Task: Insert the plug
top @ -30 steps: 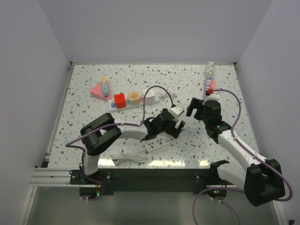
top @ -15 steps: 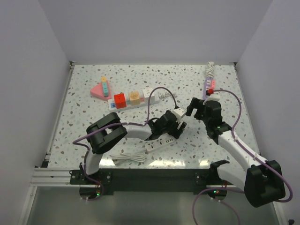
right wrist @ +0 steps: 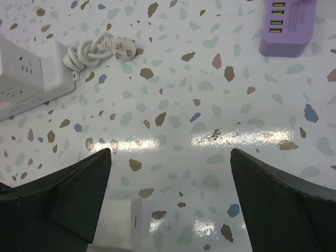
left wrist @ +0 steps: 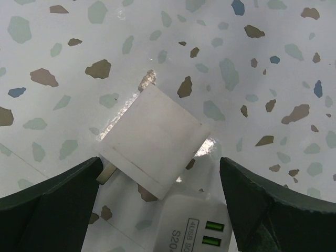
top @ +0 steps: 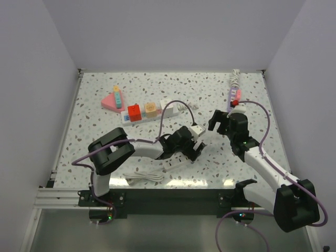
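**Left gripper spread wide around the plug; right gripper spread over the table**

Left gripper [left wrist: 160, 163]: the fingers stand wide apart. The plug [left wrist: 155, 139], a white square block, sits between them, turned at an angle to both. A clear gap shows between the plug and the right-hand finger. The left-hand finger [left wrist: 52, 202] comes close to the plug's lower corner, and whether they touch cannot be told. Nothing is pinched.

Location of the plug: in the top view the plug [top: 196, 128] is near the middle of the terrazzo table [top: 252, 84], at the tip of the left gripper [top: 193, 142]. In the left wrist view its near edge meets the end of a white power strip [left wrist: 194, 228] with green USB ports. Whether its prongs are seated cannot be told.

Right gripper [right wrist: 170, 152]: the fingers are fully apart, with table surface and part of a white block between them. In the top view the right gripper [top: 219, 121] hovers just right of the plug, apart from it.

Other items: a purple USB strip [right wrist: 286, 23], a second white strip [right wrist: 26, 79] and a coiled cord [right wrist: 100, 50] lie farther back.
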Motion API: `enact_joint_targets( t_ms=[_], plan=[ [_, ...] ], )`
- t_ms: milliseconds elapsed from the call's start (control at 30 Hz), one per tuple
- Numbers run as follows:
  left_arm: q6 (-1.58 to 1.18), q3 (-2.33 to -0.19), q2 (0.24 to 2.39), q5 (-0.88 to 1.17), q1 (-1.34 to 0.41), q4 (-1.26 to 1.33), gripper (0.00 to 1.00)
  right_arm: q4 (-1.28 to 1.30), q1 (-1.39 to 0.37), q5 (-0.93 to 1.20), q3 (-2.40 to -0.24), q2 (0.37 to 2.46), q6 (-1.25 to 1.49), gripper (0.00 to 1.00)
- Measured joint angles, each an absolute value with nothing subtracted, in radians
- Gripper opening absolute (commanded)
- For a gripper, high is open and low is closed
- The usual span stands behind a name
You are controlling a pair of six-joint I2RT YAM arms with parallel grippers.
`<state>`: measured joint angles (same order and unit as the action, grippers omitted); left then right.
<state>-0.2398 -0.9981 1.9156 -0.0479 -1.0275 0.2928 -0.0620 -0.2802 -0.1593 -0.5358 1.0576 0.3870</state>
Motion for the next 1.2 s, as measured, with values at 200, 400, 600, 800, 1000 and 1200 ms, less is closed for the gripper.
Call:
enact_joint_targets(
  t_ms=[200,400,600,800,1000,1200],
  plan=[
    [-0.179,-0.976,1.909,0.041,-1.008,0.325,0.98,-0.068,-0.28,-0.138,-0.536,1.061,0.387,0.99],
    [-0.114,-0.955,1.909,0.064,-0.999,0.385,0.99,-0.073,-0.28,-0.118,-0.536,1.073,0.386,0.99],
    [-0.048,-0.95,1.909,0.081,-0.967,0.417,0.98,-0.076,-0.28,-0.104,-0.536,1.074,0.385,0.99],
    [0.022,-0.939,1.915,0.142,-0.956,0.459,0.97,-0.076,-0.28,-0.086,-0.536,1.082,0.385,0.99],
    [0.058,-0.884,1.915,0.26,-0.955,0.548,0.95,-0.077,-0.28,-0.082,-0.536,1.094,0.385,0.99],
    [0.099,-0.872,1.915,0.323,-0.955,0.572,0.95,-0.08,-0.279,-0.065,-0.536,1.094,0.385,0.99]
  ],
)
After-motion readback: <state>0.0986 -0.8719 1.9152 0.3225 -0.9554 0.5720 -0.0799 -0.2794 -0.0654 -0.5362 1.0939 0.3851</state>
